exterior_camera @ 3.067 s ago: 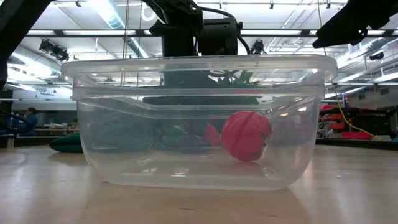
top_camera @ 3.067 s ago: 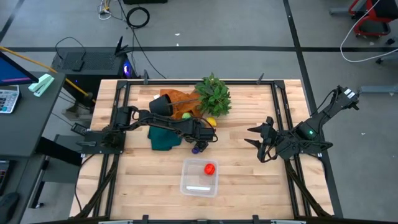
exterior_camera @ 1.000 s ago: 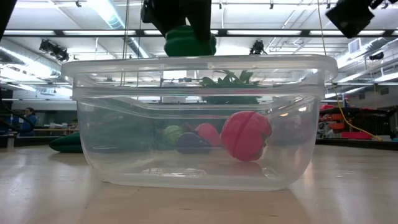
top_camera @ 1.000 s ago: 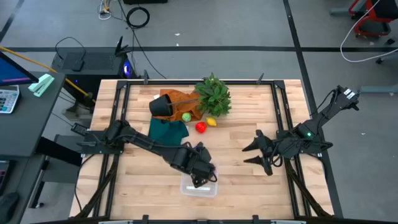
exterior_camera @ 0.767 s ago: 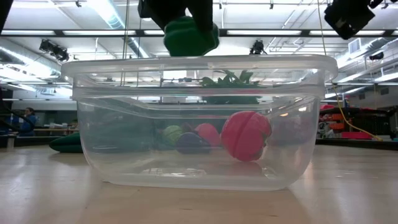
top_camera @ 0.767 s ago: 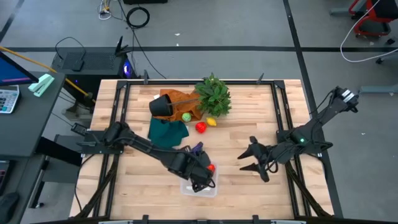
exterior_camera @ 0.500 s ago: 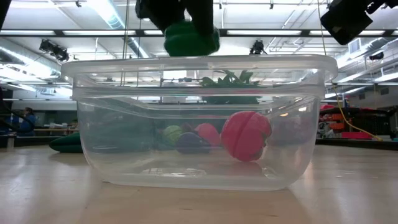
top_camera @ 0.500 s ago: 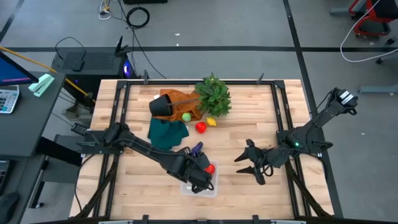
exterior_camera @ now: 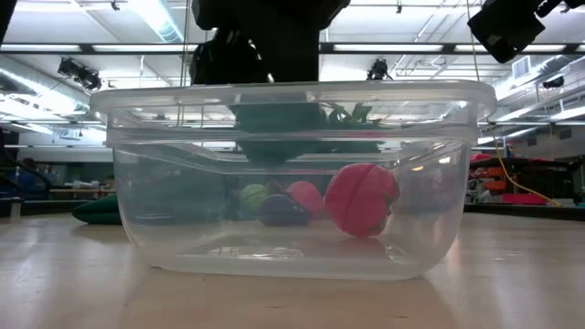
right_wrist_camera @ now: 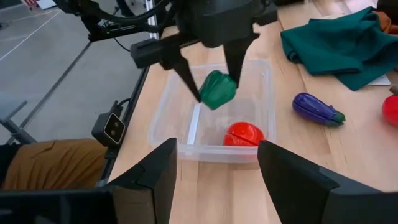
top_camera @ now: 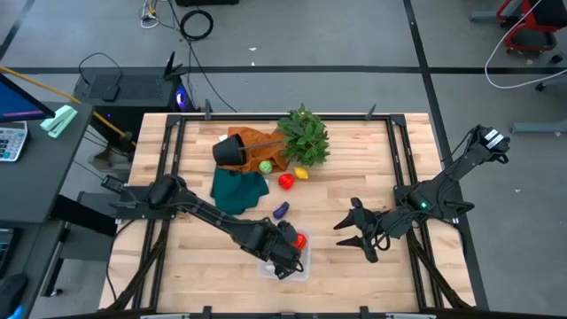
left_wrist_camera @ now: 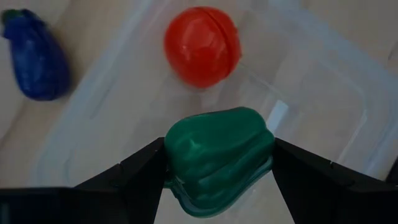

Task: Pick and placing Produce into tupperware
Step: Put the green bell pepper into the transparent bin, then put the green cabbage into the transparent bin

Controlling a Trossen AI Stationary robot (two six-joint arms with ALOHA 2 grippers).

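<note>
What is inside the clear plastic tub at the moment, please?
A red round piece lies on the tub's floor. The left gripper holds a green pepper just inside the rim. The arm hides part of the floor from above.

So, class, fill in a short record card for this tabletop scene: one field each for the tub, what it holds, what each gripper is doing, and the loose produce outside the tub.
tub: clear tupperware near the table's front edge
inside tub: one red produce piece
left gripper: shut on a dark green pepper, held just over the tub's opening
right gripper: open, waiting to the tub's right, holding nothing
outside tub: purple eggplant on the wood; red piece, yellow piece and light green piece farther back, near the leafy plant
</note>
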